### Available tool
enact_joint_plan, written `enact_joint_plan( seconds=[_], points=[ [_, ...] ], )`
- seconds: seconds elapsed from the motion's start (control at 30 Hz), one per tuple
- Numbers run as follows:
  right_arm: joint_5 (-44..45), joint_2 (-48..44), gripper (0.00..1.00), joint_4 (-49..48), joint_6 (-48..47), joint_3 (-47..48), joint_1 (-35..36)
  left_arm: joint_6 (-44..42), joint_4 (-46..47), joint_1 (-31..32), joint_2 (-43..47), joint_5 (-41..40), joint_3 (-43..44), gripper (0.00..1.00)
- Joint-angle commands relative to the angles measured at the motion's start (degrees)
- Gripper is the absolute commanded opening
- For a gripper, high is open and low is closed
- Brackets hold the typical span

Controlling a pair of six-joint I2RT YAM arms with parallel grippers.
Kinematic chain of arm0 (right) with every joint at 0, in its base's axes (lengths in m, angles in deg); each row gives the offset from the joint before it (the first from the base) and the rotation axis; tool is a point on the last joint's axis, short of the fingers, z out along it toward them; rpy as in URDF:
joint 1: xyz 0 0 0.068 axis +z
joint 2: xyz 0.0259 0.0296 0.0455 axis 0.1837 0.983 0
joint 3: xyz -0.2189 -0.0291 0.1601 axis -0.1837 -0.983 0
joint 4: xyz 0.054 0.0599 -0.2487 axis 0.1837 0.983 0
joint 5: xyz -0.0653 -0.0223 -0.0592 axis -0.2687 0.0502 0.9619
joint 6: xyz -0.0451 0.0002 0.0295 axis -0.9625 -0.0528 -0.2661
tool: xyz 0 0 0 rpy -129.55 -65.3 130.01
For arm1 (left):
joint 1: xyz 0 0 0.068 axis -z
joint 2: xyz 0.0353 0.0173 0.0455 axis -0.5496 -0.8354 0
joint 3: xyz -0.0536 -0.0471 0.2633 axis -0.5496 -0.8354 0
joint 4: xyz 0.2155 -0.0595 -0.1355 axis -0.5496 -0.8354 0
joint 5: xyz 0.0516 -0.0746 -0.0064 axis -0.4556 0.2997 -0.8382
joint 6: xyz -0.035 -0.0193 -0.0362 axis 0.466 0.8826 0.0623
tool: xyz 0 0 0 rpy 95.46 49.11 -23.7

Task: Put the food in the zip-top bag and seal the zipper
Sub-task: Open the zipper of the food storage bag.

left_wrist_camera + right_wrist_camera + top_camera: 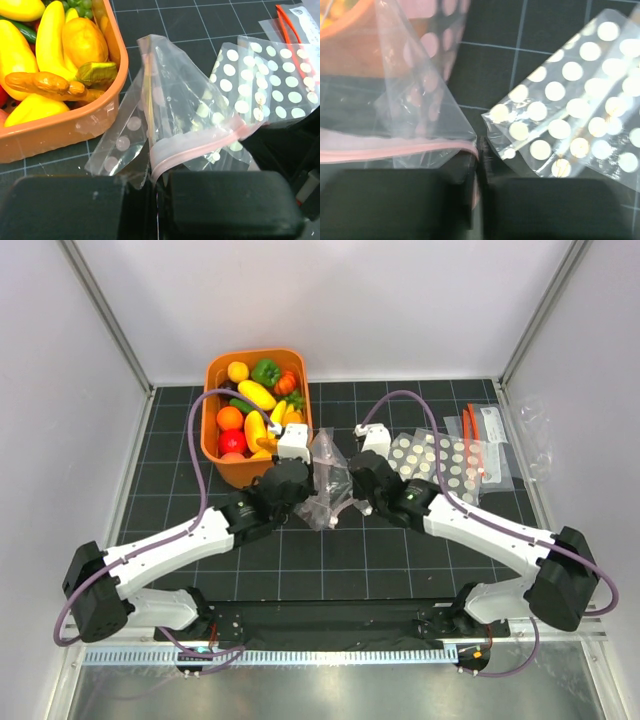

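Note:
The clear zip-top bag (328, 478) hangs crumpled between my two grippers, just right of the orange bin. My left gripper (308, 483) is shut on the left end of the bag's mouth; in the left wrist view (157, 182) the pale pink zipper (205, 146) runs up and right from my jaws. My right gripper (349, 488) is shut on the zipper's other end (395, 150), which shows in the right wrist view (480, 162). The food (255, 405), yellow, orange, green and red toy pieces, lies in the bin. I see no food inside the bag (185, 95).
The orange bin (213, 455) stands at the back left, its rim (65, 127) close to the left gripper. White-polka-dotted bags (440, 462) lie right of the right gripper, also seen from the right wrist (570, 105). Small clear bags with red-orange strips (478, 440) lie at the far right.

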Motion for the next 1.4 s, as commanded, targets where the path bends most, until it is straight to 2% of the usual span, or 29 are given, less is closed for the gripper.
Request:
enact_joint_plan(
  seconds=[0.0, 0.1, 0.27, 0.4, 0.53, 0.57, 0.7, 0.8, 0.83, 0.9, 1.13, 1.23, 1.37],
  points=[
    [10.66, -2.57, 0.01, 4.26, 2.36, 2.89, 0.05, 0.10, 1.87, 0.04, 2.00, -2.02, -0.53, 0.00],
    [16.73, -7.40, 0.01, 5.49, 2.37, 1.84, 0.05, 0.45, 1.87, 0.04, 1.74, 0.34, -0.44, 0.01],
    [23.41, -15.66, 0.01, 8.03, -1.58, 2.96, 0.05, 2.03, 5.82, 0.13, -0.36, 12.18, -1.14, 0.01],
    [26.92, -13.57, 0.01, 17.17, -2.29, 13.06, 1.37, 4.76, 15.20, 0.04, -1.51, 22.48, -1.58, 0.01],
    [33.25, -8.83, 0.01, 24.11, -2.64, 22.82, 6.46, 8.45, 21.36, 0.04, -1.60, 29.69, -2.98, 0.05],
    [33.87, -7.68, 0.01, 24.56, -2.99, 23.62, 8.38, 8.54, 21.55, 0.04, -1.86, 30.31, -2.99, 0.06],
    [30.10, 2.92, 0.01, 25.71, -1.77, 25.21, 8.84, 11.61, 18.93, -0.75, -5.72, 23.39, -3.86, 0.09],
    [31.85, 7.69, 0.01, 27.20, -0.02, 25.39, 8.84, 16.70, 16.90, -5.05, -12.48, 26.44, -3.69, 0.04],
    [33.60, 9.36, 0.01, 27.12, 0.08, 24.43, 8.84, 17.76, 16.72, -7.84, -15.55, 30.02, -3.43, 0.01],
    [34.23, 10.25, 0.01, 25.89, -0.27, 22.85, 8.75, 19.00, 17.07, -10.23, -17.33, 32.68, -2.99, 0.02],
    [31.95, 10.08, 0.01, 23.26, 0.17, 18.28, 3.93, 12.85, 12.68, -11.39, -16.28, 24.18, -2.02, 0.10],
    [28.44, 9.20, 0.07, 21.93, -0.27, 16.87, 2.61, 11.62, 11.98, -11.30, -16.54, 22.68, -1.67, 0.12],
    [20.72, 7.97, 0.36, 19.65, -0.71, 15.64, 1.90, 11.18, 12.24, -11.30, -17.60, 22.32, -1.32, 0.11]
  ],
)
